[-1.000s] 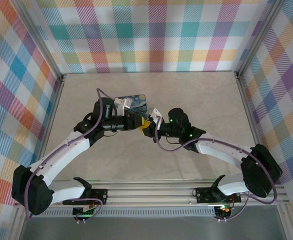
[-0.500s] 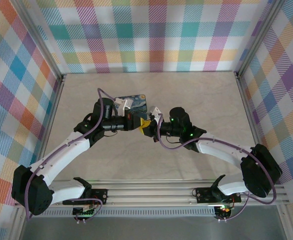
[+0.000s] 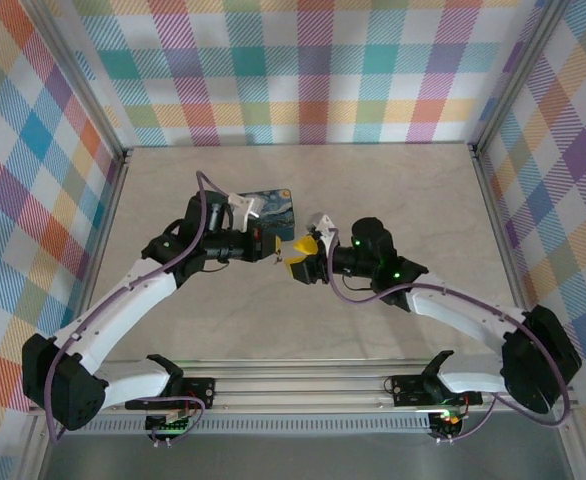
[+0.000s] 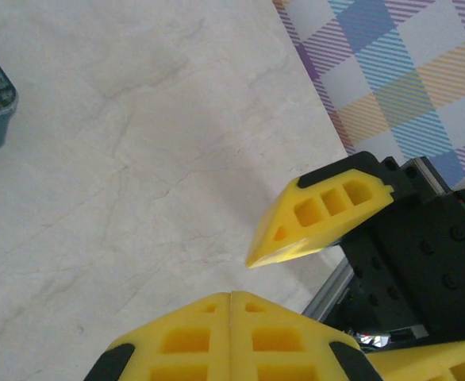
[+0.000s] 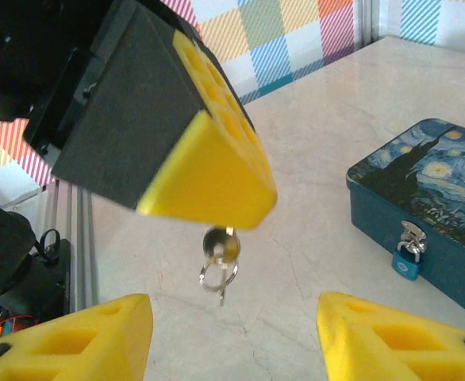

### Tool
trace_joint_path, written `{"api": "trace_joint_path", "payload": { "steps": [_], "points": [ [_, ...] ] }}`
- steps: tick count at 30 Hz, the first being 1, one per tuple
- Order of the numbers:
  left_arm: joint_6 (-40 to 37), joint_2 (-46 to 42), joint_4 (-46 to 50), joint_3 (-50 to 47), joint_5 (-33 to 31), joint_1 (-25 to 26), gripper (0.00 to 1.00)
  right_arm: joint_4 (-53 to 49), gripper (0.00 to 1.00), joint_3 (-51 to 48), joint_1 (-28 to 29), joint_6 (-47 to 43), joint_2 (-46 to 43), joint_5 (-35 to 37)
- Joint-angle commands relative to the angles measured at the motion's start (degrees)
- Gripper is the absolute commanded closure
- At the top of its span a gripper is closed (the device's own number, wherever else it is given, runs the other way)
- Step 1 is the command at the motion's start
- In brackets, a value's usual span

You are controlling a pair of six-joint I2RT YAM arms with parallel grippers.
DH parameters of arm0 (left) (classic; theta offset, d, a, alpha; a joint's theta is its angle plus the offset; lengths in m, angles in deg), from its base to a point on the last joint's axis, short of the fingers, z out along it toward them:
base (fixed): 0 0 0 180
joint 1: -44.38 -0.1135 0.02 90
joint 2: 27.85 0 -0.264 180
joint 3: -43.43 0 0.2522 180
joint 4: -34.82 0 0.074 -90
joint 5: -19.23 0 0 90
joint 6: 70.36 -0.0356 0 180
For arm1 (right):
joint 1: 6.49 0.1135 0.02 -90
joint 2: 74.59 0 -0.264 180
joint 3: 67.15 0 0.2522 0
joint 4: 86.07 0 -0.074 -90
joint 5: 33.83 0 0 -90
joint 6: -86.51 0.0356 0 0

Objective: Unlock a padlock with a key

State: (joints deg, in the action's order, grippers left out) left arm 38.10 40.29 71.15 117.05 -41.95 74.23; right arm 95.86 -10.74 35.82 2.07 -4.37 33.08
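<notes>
A pale marble-look table point(image 3: 393, 190), walled on three sides by plaid panels point(image 3: 303, 70), carries two white arms that meet nose to nose near its middle. The left arm point(image 3: 133, 295) and right arm point(image 3: 453, 310) reach in from their own sides, their yellow tips just apart.

A dark-blue tin point(image 5: 431, 198) with a starry-night lid lies flat beyond both tips. It is just past the left gripper point(image 5: 217, 190), and ahead and to the right of the right gripper point(image 5: 232, 317). In the left wrist view only a corner of the tin shows, at the far left edge.

The left gripper's jaws are pressed together, pinching the blade of a small key point(image 5: 221, 244). The key hangs straight down from the tips above the table.

The right gripper's jaws stand well apart and grip nothing. The key dangles directly ahead of the gap between them, with the left gripper's dark body above it blocking much of the view forward. One of the right gripper's fingers point(image 4: 320, 218) points in just beyond the left gripper's closed tips.

The padlock point(image 5: 408, 264), blue-bodied with a thin silvery shackle, hangs from the hasp point(image 5: 411, 234) on the tin's front wall. It is to the right of the key and well apart from it, with bare tabletop between the two.

A thin wire ring point(image 5: 218, 279) hangs from the key's lower end.
</notes>
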Motion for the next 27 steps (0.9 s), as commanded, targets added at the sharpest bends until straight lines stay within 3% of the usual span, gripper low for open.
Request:
{"api": "trace_joint_path", "payload": {
  "steps": [1, 7, 13, 22, 27],
  "points": [
    [-5.72, 0.50, 5.39, 3.51, -0.12, -0.41, 1.00, -2.83, 0.46, -0.82, -1.45, 1.63, -2.34, -2.56],
    [-10.15, 1.88, 7.97, 6.29, 5.24, -0.47, 1.00, -3.56, 0.55, 1.60, -2.67, 4.18, -0.87, -10.27],
    [-12.98, 2.57, 9.16, 7.77, 8.91, -0.40, 1.00, -3.62, 0.55, 4.44, -2.67, 4.65, 2.25, -17.62],
    [-13.28, 3.38, 8.24, 8.17, 12.18, -0.44, 1.00, -0.93, 0.55, 6.82, -2.67, 6.43, 6.14, -21.23],
    [-13.18, 3.66, 7.85, 8.08, 13.18, -0.49, 1.00, 1.24, 0.65, 7.77, -2.81, 7.90, 8.49, -22.79]
  ]
}}
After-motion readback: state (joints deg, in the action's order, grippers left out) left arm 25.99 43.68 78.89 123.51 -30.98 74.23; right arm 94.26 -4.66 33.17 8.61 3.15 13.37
